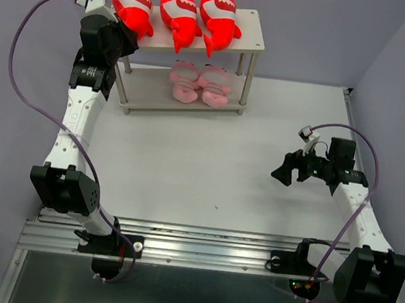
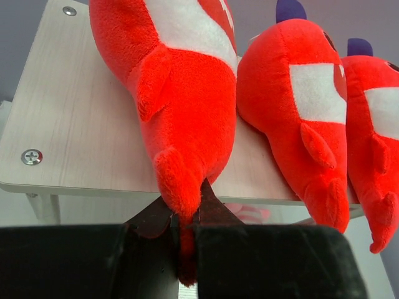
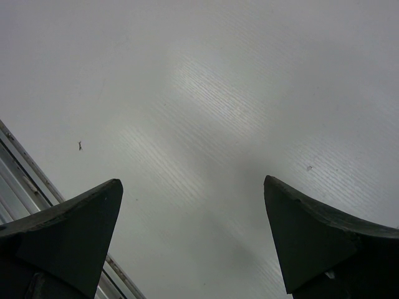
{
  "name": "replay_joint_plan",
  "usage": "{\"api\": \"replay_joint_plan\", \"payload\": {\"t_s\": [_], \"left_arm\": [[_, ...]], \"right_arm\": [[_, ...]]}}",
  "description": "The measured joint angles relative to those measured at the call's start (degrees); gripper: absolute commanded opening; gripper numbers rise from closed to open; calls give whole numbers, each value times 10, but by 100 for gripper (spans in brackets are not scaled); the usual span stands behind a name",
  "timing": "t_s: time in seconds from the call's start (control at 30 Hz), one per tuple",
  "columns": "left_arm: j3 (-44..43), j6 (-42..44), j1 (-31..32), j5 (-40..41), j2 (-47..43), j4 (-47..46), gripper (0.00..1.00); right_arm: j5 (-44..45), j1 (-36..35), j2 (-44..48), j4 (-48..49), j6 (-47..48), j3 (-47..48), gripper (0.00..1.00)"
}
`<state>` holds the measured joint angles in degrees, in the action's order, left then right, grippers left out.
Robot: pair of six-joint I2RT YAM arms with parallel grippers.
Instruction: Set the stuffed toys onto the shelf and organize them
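Note:
Three red sharks lie side by side on the top board of the shelf: the left shark, the middle shark and the right shark. Two pink striped toys sit on the lower board. My left gripper is at the shelf's left front corner, shut on the tail of the left shark. The middle shark and right shark show beside it in the left wrist view. My right gripper is open and empty, low over the bare table at the right.
The white table lies between the shelf and the arm bases. A metal rail runs along the near edge. Grey walls close in the back and sides.

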<state>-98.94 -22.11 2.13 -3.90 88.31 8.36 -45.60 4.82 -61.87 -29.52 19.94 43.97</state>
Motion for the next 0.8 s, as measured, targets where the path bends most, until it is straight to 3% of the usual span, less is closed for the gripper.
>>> {"api": "replay_joint_plan", "payload": {"t_s": [0.3,0.5,0.8], "left_arm": [[0,-16,0,-7,26,-4,0],[6,-25,0,-18,28,-17,9],[42,-42,0,-21,25,-44,34]], "right_arm": [[1,0,0,0,0,0,100],[2,0,0,0,0,0,100],[2,0,0,0,0,0,100]]}}
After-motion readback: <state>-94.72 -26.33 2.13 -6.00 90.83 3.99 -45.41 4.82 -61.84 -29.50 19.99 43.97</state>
